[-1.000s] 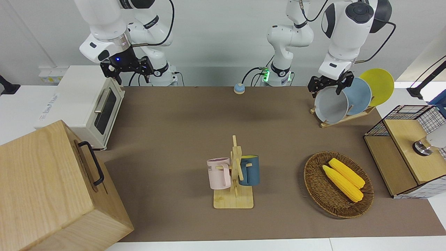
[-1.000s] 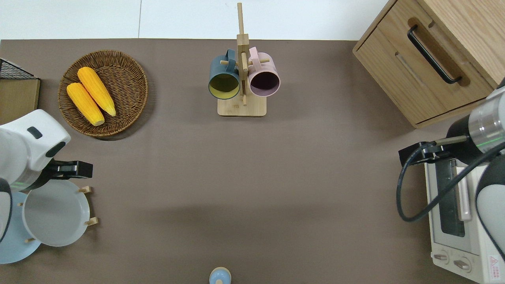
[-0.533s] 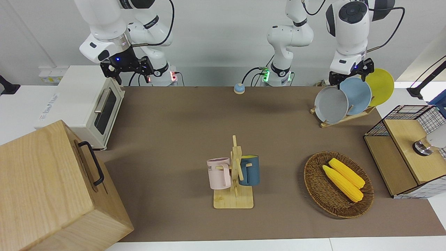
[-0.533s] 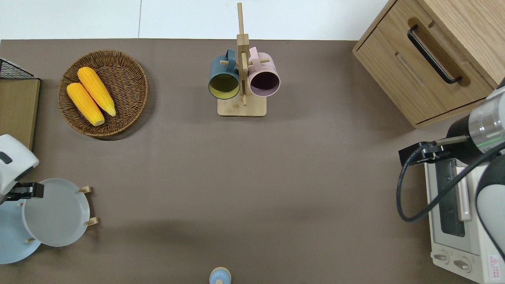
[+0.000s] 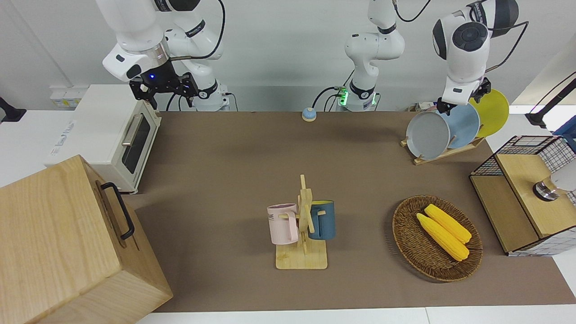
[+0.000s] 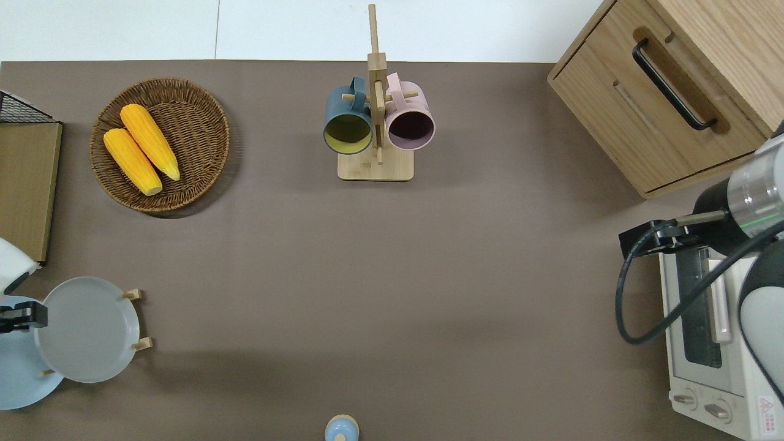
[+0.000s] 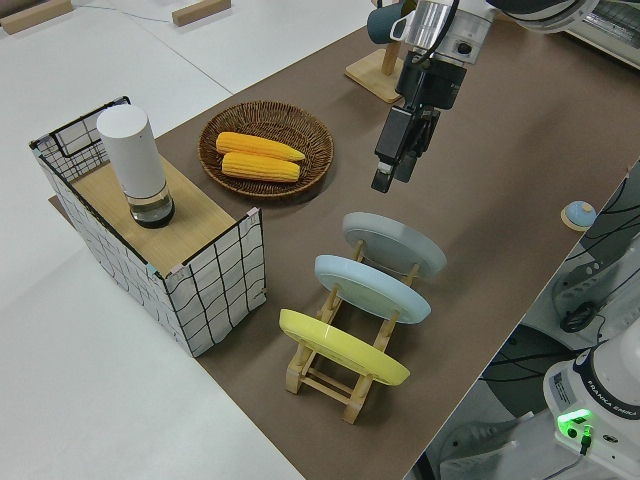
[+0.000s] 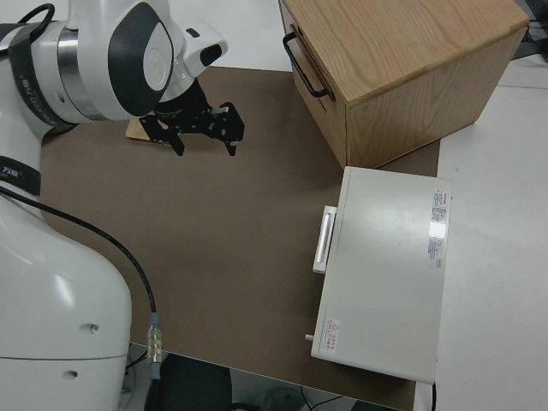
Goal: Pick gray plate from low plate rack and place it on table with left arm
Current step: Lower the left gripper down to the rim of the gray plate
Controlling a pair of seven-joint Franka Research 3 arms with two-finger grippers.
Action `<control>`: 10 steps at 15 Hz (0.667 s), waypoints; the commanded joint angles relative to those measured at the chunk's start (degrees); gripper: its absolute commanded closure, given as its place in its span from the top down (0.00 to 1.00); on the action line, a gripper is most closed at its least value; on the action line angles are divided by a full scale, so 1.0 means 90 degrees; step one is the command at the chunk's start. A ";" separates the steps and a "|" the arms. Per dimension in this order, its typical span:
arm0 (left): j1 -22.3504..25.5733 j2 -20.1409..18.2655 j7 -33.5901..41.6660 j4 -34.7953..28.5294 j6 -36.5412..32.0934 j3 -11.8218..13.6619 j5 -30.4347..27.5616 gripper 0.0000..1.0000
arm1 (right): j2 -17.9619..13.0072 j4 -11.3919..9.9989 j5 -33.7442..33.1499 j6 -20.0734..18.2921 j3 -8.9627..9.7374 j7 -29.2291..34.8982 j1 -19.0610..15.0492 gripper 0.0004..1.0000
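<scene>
We see the round light-gray plate (image 6: 87,329) standing slanted in the low light-wood peg rack (image 5: 443,153) at the left arm's end of the table. In the overhead view, our left arm's black gripper (image 6: 21,316) sits at the plate's nine o'clock edge, unladen; whether its fingers are parted, we cannot tell. The right arm is parked.

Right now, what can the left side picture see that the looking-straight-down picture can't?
Only the left side view shows the yellow plate in the low plate rack and the white cylinder on the wire-framed box. Only the overhead view shows the wooden cabinet. Both show the gray plate racked, the corn basket and the left claw.
</scene>
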 commanded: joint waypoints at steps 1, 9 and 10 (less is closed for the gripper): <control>-0.0068 -0.0182 -0.0184 -0.0488 0.0431 0.0264 -0.0581 0.99 | -0.0013 0.0046 -0.0031 -0.0078 0.0135 0.0075 -0.0147 0.98; -0.0067 -0.0172 -0.0194 -0.1044 0.1358 0.0683 -0.1003 0.99 | -0.0013 0.0046 -0.0041 -0.0069 0.0125 0.0075 -0.0147 0.98; -0.0077 -0.0172 -0.0194 -0.1132 0.1446 0.0752 -0.1003 0.99 | -0.0013 0.0046 -0.0041 -0.0069 0.0125 0.0075 -0.0147 0.98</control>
